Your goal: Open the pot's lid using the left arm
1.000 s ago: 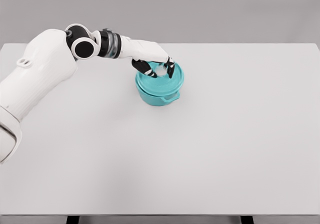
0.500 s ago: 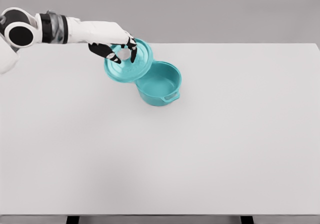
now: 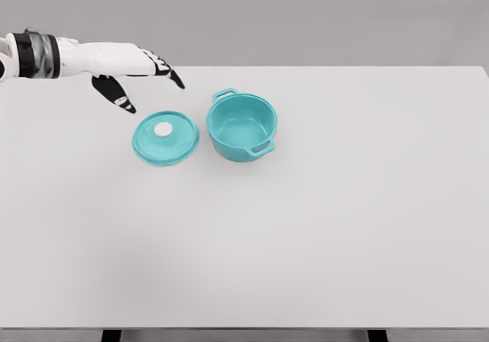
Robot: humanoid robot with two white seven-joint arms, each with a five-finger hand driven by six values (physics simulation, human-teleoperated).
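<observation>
The left hand hangs in the air above the far left part of the worktop, its white arm coming in from the left edge of the head view. The fingers are spread and loose, and they hold nothing. The dark fingertips point out and down, one toward the right and one lower, toward the near side.

The lid lies flat on the worktop just below and to the right of the hand, apart from it, with clear space between the fingertips and the lid's rim. It is teal, round, and sits right side up, with its white knob showing near the middle of the top.

The pot stands upright farther to the right of the hand, beyond the lid. It is the same teal, and it is open, so the inside wall and bottom show. One handle sticks out at the far left of its rim, the side nearer the hand, and the other handle sticks out at the near right. The lid's right edge lies just beside the pot's left wall; from this view I cannot tell whether the two touch.

The worktop is plain white and runs well past the pot to the right and toward the near edge. Behind it there is a grey wall.
</observation>
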